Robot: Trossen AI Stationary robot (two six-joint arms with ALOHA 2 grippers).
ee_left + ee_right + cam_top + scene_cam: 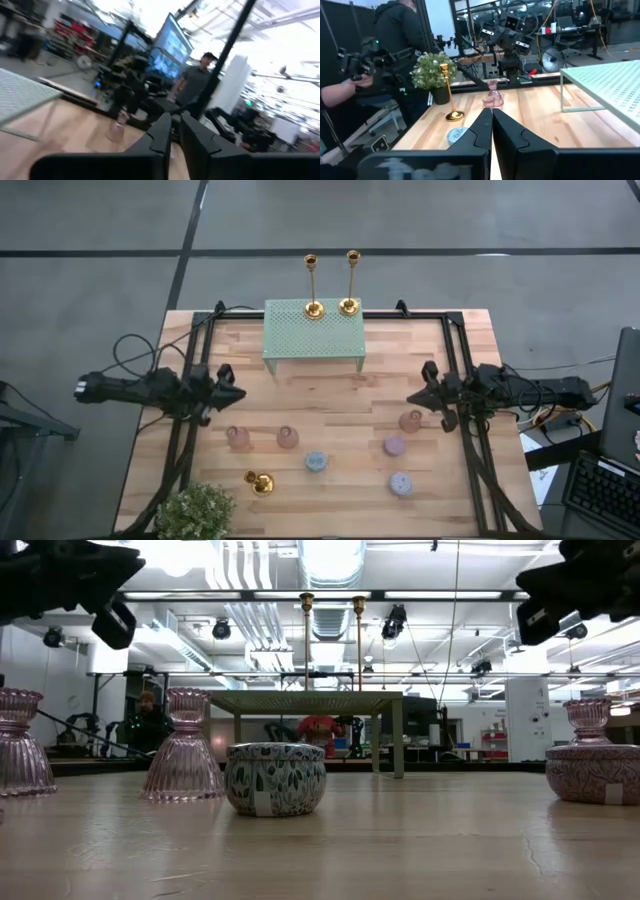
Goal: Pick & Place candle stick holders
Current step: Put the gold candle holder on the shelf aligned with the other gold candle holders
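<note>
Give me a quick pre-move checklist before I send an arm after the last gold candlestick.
1. Two candle stick holders upright on the green mesh stand: ok.
2. Third candle stick holder upright near the plant: ok.
3. Left hand empty: ok.
4. Right hand shut and empty: ok.
5. Pink glass holder between left hand and target, apart from it: ok.
6. Free room left on stand: ok.

In front of the green stand (314,332) a broad band of bare counter (320,395) lies open. Nearer than that, pink glass holders (238,437), tins (316,462), a gold candlestick (261,483) and a plant (196,511) crowd the way
</note>
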